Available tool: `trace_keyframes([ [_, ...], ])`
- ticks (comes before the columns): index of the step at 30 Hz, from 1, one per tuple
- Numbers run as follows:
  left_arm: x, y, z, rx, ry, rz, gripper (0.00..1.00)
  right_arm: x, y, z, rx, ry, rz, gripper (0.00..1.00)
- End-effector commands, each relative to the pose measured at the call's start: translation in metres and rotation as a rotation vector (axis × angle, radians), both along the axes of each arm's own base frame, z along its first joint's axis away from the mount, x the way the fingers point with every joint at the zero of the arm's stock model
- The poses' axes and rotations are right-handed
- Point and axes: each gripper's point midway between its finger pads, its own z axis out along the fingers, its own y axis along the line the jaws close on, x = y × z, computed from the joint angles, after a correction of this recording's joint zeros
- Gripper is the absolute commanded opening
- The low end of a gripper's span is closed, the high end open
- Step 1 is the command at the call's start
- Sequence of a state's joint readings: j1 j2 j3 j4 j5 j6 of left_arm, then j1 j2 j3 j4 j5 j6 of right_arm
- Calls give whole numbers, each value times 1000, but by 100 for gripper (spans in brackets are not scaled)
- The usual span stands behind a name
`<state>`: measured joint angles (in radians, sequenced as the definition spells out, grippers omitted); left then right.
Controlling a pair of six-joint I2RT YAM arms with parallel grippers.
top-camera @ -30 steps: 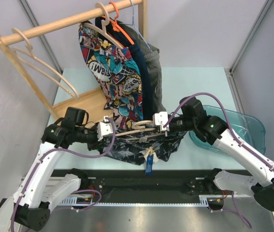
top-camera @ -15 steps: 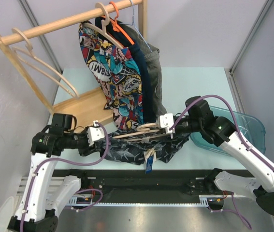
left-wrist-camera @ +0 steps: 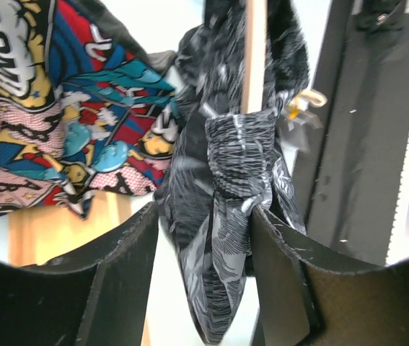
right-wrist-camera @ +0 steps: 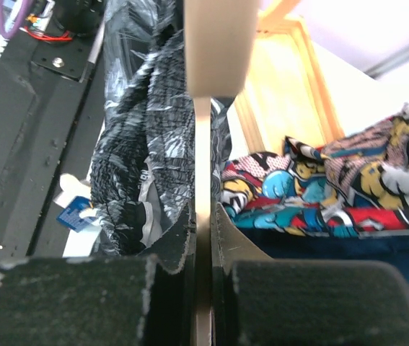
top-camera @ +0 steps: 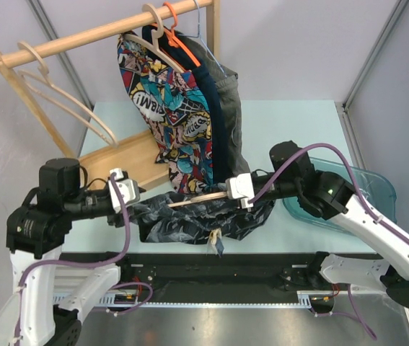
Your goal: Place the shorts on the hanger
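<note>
Nearest the bottom edge of the top view, the shorts (top-camera: 190,218) hang in a bunched dark band across the middle of the frame, between the two arms. Their tags (top-camera: 216,241) dangle below, over the black base rail.

The left gripper (top-camera: 133,196) sits at centre left. In its wrist view, its fingers (left-wrist-camera: 121,277) stand apart with a thick fold of the shorts (left-wrist-camera: 215,238) lying loosely between them.

The right gripper (top-camera: 226,193) sits just right of centre. In its own view, its fingers (right-wrist-camera: 67,306) are pressed together on the thin edge of the hanger (right-wrist-camera: 203,209). The shorts (right-wrist-camera: 135,144) drape along the left of that bar.

From above, the hanger (top-camera: 197,199) shows as a pale bar lying nearly level along the top of the shorts. It runs out of the right gripper toward the left one, with its far end inside the cloth.

Just beyond, the comic shorts (top-camera: 168,108) hang down to the wooden rack base (top-camera: 128,162) on the table (top-camera: 283,130). A teal bin (top-camera: 370,189) lies at the right. At the top, the rail (top-camera: 96,32) slants across, with spare hangers (top-camera: 63,97) at upper left.
</note>
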<state>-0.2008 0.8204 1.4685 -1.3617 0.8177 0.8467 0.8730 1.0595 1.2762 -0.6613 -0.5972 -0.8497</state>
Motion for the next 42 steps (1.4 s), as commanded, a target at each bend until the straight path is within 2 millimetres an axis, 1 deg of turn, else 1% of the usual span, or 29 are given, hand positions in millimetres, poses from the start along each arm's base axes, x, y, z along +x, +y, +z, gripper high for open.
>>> trace_keyframes([
  [1, -42, 0, 4, -51, 90, -5, 56, -8, 16, 22, 47, -54, 61, 0],
  [3, -44, 6, 1, -35, 73, 31, 57, -6, 17, 16, 30, -44, 55, 0],
  [4, -47, 12, -5, -16, 57, 64, 57, -4, 15, 14, 18, -41, 45, 0],
  [5, -48, 14, -9, -9, 51, 72, 53, -4, 14, 13, 12, -39, 42, 0],
  [7, -52, 15, -20, -1, 57, 67, 49, -4, 13, 12, 10, -33, 34, 0],
  [9, -55, 13, -24, -11, 56, 49, 52, -5, 11, 14, 13, -32, 27, 0],
  [10, -55, 10, -27, -14, 73, 29, 56, -6, 11, 14, 12, -28, 24, 0],
  [12, -50, 6, -28, -25, 86, 13, 58, -5, 13, 13, 11, -26, 17, 0],
  [13, -47, 4, -30, -30, 96, 11, 58, -8, 14, 14, 12, -28, 24, 0],
  [14, -43, 1, -27, -46, 98, 7, 59, -9, 15, 14, 10, -28, 22, 0],
  [15, -35, -2, -21, -71, 89, 16, 59, -10, 16, 12, 5, -31, 24, 0],
  [17, -29, -8, -11, -111, 86, 9, 59, -12, 19, 10, -8, -33, 22, 0],
  [18, -23, -15, -4, -144, 104, -4, 59, -11, 19, 8, -16, -33, 13, 0],
  [19, -22, -18, 1, -159, 108, -14, 58, -10, 21, 7, -20, -31, 9, 0],
  [20, -20, -20, 4, -168, 112, -25, 56, -10, 22, 6, -22, -24, 3, 0],
  [24, -18, -30, 2, -151, 148, -84, 52, -4, 27, 6, -22, -17, -27, 0],
  [25, -13, -31, -2, -126, 159, -76, 52, -2, 30, 6, -17, -14, -31, 0],
  [27, -18, -36, -6, -99, 175, -116, 52, -1, 33, 9, -7, -8, -34, 0],
  [28, -13, -36, -14, -67, 191, -103, 52, 0, 35, 11, 2, -7, -35, 0],
  [30, -14, -38, -22, -30, 201, -117, 52, 0, 38, 12, 6, -3, -34, 0],
  [31, -10, -37, -30, -1, 213, -107, 53, 1, 38, 11, 5, -2, -36, 0],
  [33, -11, -36, -42, 48, 222, -118, 53, 0, 39, 13, 12, -5, -31, 0],
  [34, -6, -31, -55, 95, 228, -85, 51, 1, 40, 15, 16, -4, -33, 0],
  [35, -5, -28, -62, 118, 240, -74, 50, 0, 39, 19, 29, -11, -30, 0],
  [36, -4, -25, -68, 144, 236, -71, 48, -1, 39, 21, 33, -15, -26, 0],
  [37, -3, -21, -79, 168, 255, -54, 39, -2, 38, 22, 35, -17, -26, 0],
  [38, -2, -16, -84, 189, 253, -30, 33, -2, 37, 23, 36, -25, -25, 0],
  [40, -8, -12, -93, 209, 268, -41, 25, -3, 32, 24, 32, -32, -28, 0],
  [42, -15, -6, -98, 227, 269, -46, 23, -6, 28, 24, 22, -39, -22, 0],
])
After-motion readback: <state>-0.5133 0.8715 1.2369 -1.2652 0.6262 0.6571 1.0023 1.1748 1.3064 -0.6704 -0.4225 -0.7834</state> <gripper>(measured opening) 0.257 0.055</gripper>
